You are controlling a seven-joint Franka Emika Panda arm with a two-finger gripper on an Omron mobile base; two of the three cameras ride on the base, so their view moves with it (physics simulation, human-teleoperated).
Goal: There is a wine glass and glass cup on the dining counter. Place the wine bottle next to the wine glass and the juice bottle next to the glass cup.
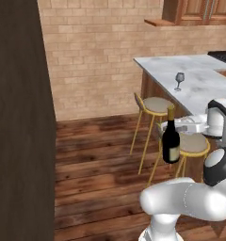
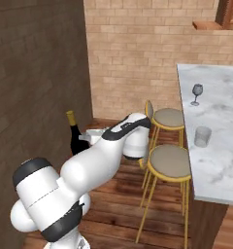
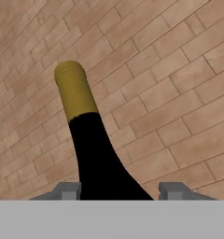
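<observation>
Wine bottle (image 1: 171,139) — tall, near-black glass with broad shoulders narrowing to a slim neck, gold-tan foil top, pale label low on the body; upright, carried in the air above the wooden floor (image 1: 100,155), off the counter's side. In the hand view its neck rises between the two finger tips, set against the brick wall (image 3: 179,70). Gripper (image 1: 177,128) — jaws closed on the bottle's body from the side, arm reaching level. Dining counter (image 1: 199,80) — white-grey marbled top on a wooden base, beyond the bottle. Wine glass (image 1: 179,80), small, clear, stemmed, stands near the counter's edge; glass cup (image 2: 202,136), short clear tumbler, stands further along the same edge, well apart from it. Two round stools (image 2: 170,163) with yellow legs sit beside the counter.
</observation>
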